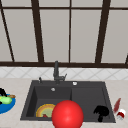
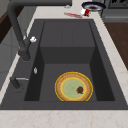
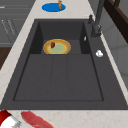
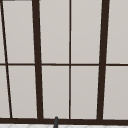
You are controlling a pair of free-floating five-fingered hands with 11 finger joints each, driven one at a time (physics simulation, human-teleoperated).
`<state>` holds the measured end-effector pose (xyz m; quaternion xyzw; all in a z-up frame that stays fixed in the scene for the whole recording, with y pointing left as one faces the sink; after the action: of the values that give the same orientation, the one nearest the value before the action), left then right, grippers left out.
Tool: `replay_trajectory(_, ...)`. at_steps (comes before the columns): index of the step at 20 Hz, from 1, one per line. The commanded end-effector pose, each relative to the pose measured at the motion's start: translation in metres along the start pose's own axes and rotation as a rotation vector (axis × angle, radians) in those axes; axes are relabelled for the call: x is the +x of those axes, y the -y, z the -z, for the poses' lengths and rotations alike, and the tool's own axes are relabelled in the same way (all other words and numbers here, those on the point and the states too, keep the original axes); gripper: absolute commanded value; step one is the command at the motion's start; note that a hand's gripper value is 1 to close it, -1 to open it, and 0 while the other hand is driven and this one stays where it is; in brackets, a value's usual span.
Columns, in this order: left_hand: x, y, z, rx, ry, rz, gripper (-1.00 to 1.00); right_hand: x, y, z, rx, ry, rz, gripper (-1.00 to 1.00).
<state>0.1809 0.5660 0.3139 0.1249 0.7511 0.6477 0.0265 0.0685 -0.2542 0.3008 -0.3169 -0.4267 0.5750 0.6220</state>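
A large red ball sits low in the front view, before the sink's front rim. To its right my right hand hovers over the front right corner of the dark sink, fingers relaxed and holding nothing. My left hand shows as a dark shape at the left edge, just above a blue plate that carries a brown item. In the left basin lies a yellow-rimmed plate with a small red bit on it.
The black faucet stands behind the basin. A red strip and a red-and-white can lie on the counter right of the sink. Beyond them a dark pan rests. A window spans the wall.
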Motion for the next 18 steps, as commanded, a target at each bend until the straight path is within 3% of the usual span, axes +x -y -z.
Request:
replay_trajectory(1,-0.01,0.028,-0.016,0.037,-0.002,-0.013,1.0,0.0,0.0,0.0,0.0,0.0,0.0,0.0)
replay_trajectory(2,-0.021,0.034,-0.019,0.034,-0.02,-0.014,1.0,0.0,0.0,0.0,0.0,0.0,0.0,0.0)
replay_trajectory(7,-0.048,0.069,-0.037,0.042,-0.018,0.008,1.0,0.0,0.0,0.0,0.0,0.0,0.0,0.0)
replay_trajectory(11,-0.036,0.101,-0.069,0.04,0.0,0.005,1.0,0.0,0.0,0.0,0.0,0.0,0.0,0.0)
replay_trajectory(14,-0.039,0.115,-0.087,0.029,0.003,-0.012,1.0,0.0,0.0,0.0,0.0,0.0,0.0,0.0)
replay_trajectory(18,-0.057,0.122,-0.102,0.019,-0.009,-0.061,1.0,0.0,0.0,0.0,0.0,0.0,0.0,0.0)
